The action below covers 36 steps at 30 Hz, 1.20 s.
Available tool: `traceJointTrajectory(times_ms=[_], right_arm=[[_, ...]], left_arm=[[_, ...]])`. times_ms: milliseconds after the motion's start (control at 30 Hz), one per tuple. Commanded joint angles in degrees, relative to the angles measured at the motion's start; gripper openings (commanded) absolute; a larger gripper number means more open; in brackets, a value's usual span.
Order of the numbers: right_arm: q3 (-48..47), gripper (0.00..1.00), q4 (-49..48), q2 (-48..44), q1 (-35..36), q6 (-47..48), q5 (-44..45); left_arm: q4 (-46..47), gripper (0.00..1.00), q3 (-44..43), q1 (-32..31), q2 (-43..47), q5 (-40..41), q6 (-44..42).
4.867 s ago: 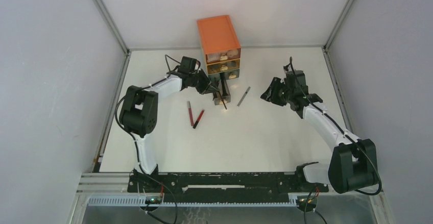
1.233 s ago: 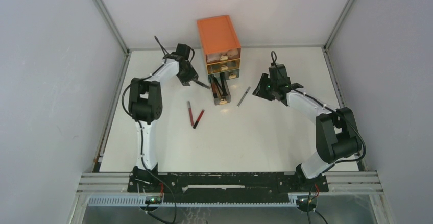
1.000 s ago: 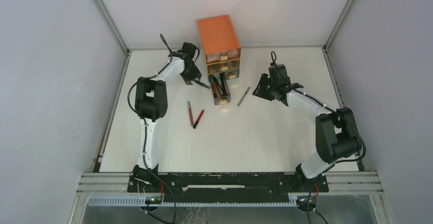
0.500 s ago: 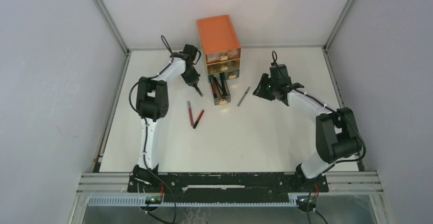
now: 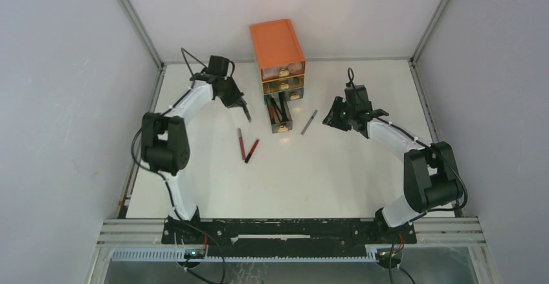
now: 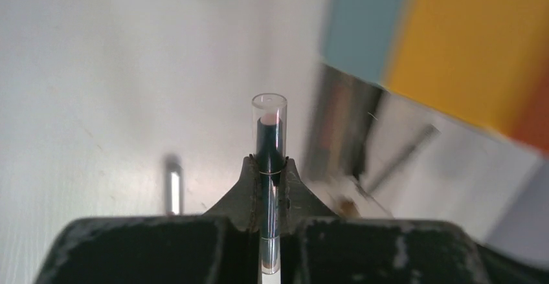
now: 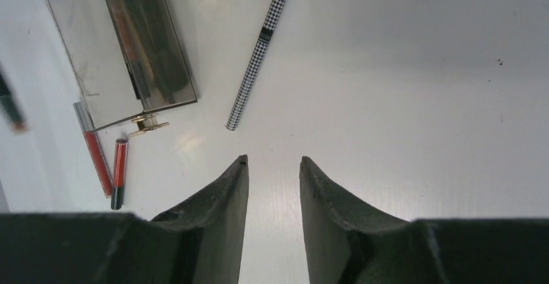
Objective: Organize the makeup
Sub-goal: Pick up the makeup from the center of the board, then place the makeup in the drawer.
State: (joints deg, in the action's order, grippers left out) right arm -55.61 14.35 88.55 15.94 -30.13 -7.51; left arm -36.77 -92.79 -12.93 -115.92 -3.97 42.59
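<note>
Grip looks decent: left gripper (image 6: 272, 167) is clamped on a thin dark pencil with a clear plastic cap (image 6: 268, 129), up in the air just left of the pulled-out clear drawer (image 5: 281, 129) of the orange three-drawer chest (image 5: 275, 41). I'd line the pencil up lengthwise with the drawer before letting go. Right gripper (image 7: 272, 167) hangs parted over the white tabletop (image 7: 421, 103), near a black-and-white checked pencil (image 7: 259, 54).

Left arm (image 5: 189, 98): elbow up near the surface's left edge, forearm reaching toward the far edge, wrist tipped downward. Left gripper (image 6: 267, 167) is clamped on a thin clear-capped pencil (image 6: 268, 121), whose cap sticks out past the fingertips.

Right arm (image 5: 396, 138): elbow near the right edge, forearm angled inward. Right gripper (image 7: 272, 164) has its jaws partly apart with nothing between them.
</note>
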Motion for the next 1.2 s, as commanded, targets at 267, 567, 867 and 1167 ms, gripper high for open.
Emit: traceJointTrajectory(times_ms=[267, 567, 867, 1167], right_arm=[[3.3, 0.42, -2.2, -7.2, -0.9, 0.0, 0.7], [6.5, 0.42, -0.3, -12.3, -2.7, 0.6, 1.9], [6.8, 0.42, 0.2, -12.9, -3.4, 0.8, 1.7], [6.8, 0.42, 0.9, -13.1, -3.5, 0.9, 1.8]], left_arm=[[12.3, 0.00, 7.4, -12.3, 17.9, -14.7, -6.3], [13.1, 0.00, 1.2, -13.8, 8.6, -13.3, -4.9], [13.4, 0.00, -2.7, -13.6, 2.2, -8.4, -4.4], [12.6, 0.00, -5.1, -12.7, -0.6, -7.1, -3.0]])
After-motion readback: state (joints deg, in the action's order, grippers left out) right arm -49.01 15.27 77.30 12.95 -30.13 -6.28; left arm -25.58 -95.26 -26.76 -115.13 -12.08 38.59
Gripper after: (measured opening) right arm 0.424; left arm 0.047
